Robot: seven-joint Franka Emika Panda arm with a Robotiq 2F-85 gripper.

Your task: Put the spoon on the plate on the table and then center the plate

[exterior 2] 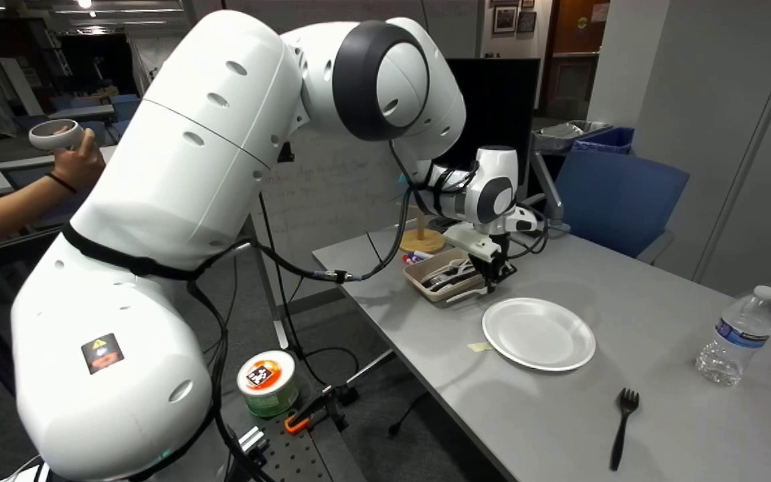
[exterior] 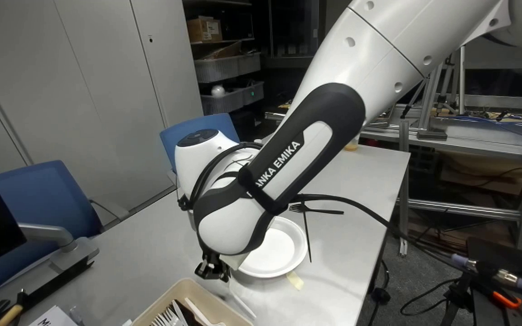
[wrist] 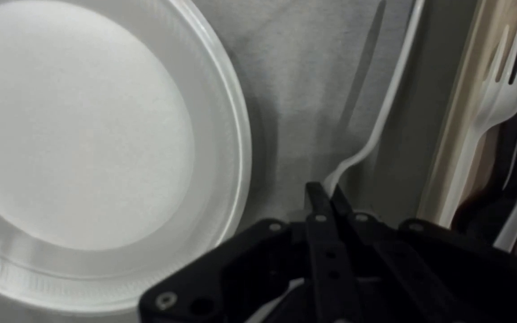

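While the white robot arm (exterior 2: 151, 194) fills the near left of an exterior view, a black fork (exterior 2: 624, 423) lies on the near part of the grey bench (exterior 2: 646, 348), its tines toward the far side. A clear bottle (exterior 2: 735, 338) with a blue label stands to the right of the fork and slightly farther off. Beyond the fork, the round white plate (exterior 2: 538, 333) sits flat on the bench, with a yellow strip (exterior 2: 480, 347) just beside its left rim. Just past the plate, the pincer (wrist: 329, 194) is narrow, its tips nipping a slim white utensil (wrist: 388, 101) near a bend. Its handle runs along the near side of the beige tray (exterior: 218, 307), apart from the plate; the utensil's other end is hidden at the pincer, so I cannot tell whether it is a spoon, nor whether it touches the bench. The tray, to the left and slightly beyond, holds white and dark cutlery (wrist: 501, 103). Farther off come a few markers (exterior 2: 417, 256) and a round wooden base (exterior 2: 421, 242), and beyond them, to the right, a black monitor (exterior 2: 492, 100) and a blue chair (exterior 2: 616, 197).
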